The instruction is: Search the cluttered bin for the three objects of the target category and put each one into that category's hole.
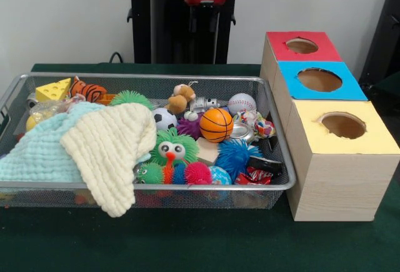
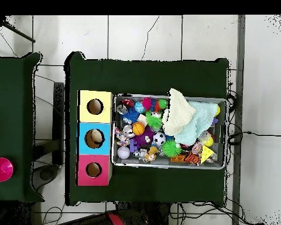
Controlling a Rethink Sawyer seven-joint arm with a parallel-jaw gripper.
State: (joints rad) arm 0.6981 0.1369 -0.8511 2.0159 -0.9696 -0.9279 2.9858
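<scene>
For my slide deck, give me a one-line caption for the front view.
Mesh bin cluttered with toys and two cloths, brown plush monkey at the back, beside a box with red, blue and yellow holes.

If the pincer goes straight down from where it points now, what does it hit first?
Probably not the bin. The pincer hangs drawn back at the pedestal, behind the far edge of the table. Straight down it likely meets that edge or the floor; depth is unclear.

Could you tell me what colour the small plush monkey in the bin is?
Brown with a tan face; the plush monkey shows best in the front view.
</scene>
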